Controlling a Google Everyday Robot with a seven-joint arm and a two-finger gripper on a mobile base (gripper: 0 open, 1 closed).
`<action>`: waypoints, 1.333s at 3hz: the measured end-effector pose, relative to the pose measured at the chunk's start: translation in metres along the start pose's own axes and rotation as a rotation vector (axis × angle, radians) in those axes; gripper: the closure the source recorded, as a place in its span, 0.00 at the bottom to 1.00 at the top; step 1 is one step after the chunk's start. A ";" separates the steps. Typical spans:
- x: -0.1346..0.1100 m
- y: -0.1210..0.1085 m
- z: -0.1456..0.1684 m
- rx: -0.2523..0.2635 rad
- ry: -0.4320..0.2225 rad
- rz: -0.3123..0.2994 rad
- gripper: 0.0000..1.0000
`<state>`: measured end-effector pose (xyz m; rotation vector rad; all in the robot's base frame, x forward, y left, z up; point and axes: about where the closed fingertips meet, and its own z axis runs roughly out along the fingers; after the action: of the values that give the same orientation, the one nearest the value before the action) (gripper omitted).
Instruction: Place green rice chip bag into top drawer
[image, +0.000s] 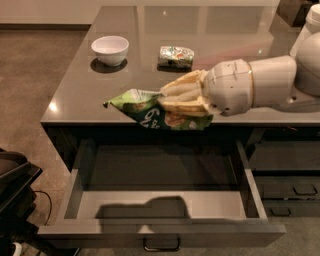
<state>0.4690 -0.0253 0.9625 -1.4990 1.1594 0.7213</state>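
Green rice chip bag gripped in the air over the open top drawer.

The bag juts leftward from the gripper, whose cream fingers are clamped on its right half. It hangs at the tabletop's front edge, above the drawer. The arm comes in from the right edge. Farther back stand a white bowl towards the left edge and a small packet near the middle.

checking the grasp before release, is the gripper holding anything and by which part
The gripper is shut on the long bright-green foil rice chip bag, fingers pinching its arm-side half, above the open grey drawer.
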 end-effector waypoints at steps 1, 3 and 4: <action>0.005 0.024 0.007 0.076 -0.030 0.066 1.00; 0.089 0.125 -0.010 0.240 -0.062 0.321 1.00; 0.152 0.167 -0.006 0.271 -0.044 0.440 1.00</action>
<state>0.3661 -0.0698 0.7668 -1.0064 1.5090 0.8448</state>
